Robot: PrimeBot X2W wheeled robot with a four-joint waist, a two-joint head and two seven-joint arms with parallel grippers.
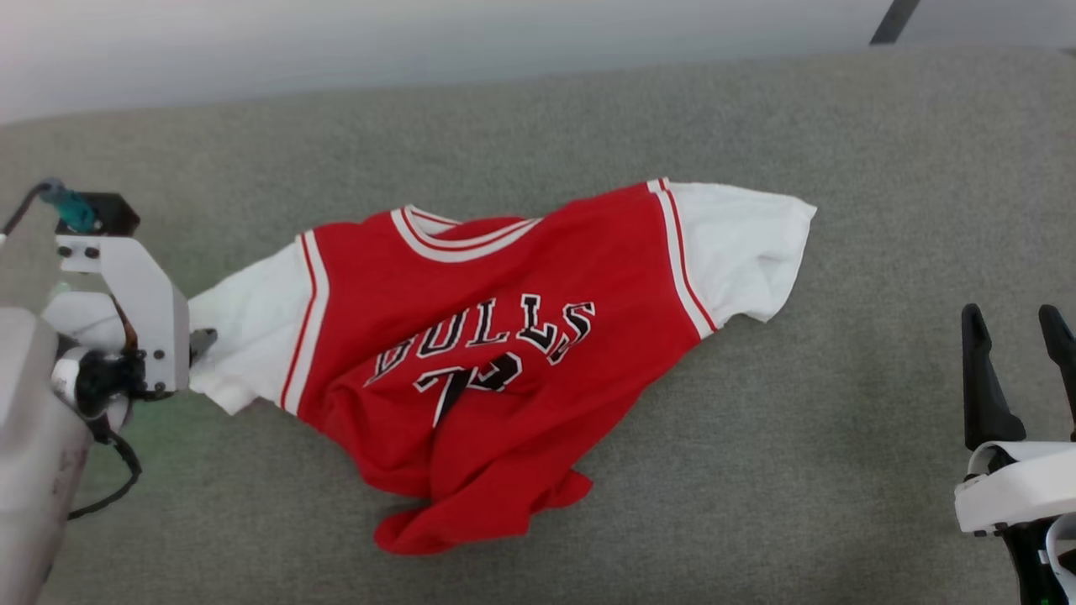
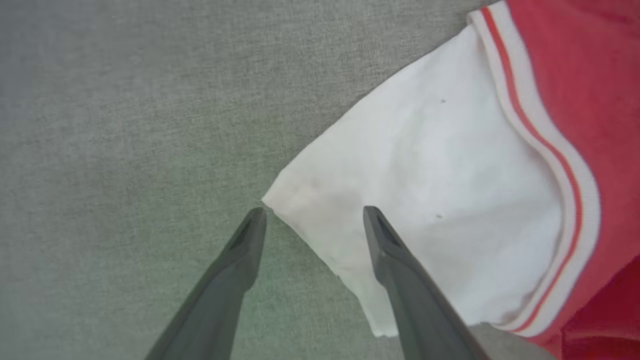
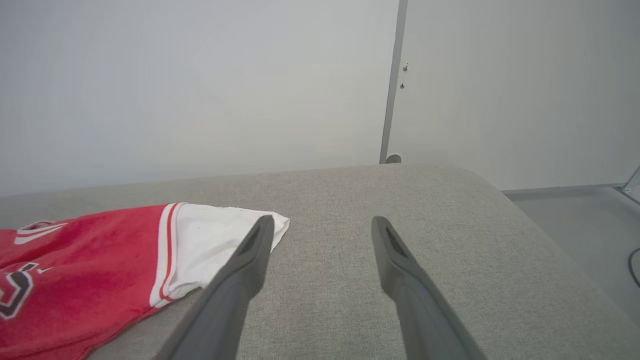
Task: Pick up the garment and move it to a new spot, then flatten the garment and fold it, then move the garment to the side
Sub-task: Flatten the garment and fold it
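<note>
The garment [image 1: 496, 353] lies rumpled at the centre of the head view, on the grey cushion [image 1: 841, 109]. Our left gripper [image 2: 314, 212] stands open at the left edge, its 2 fingers straddling the white sleeve [image 2: 425, 190] corner. We should sink lower, pinch both layers firmly, then lift. Our right gripper [image 1: 1011, 311] hangs open at lower right, well apart.

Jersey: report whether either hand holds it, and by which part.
Nothing is held. The left hand stands open over the corner of the white sleeve of the jersey; the right hand is open, apart from it.
</note>
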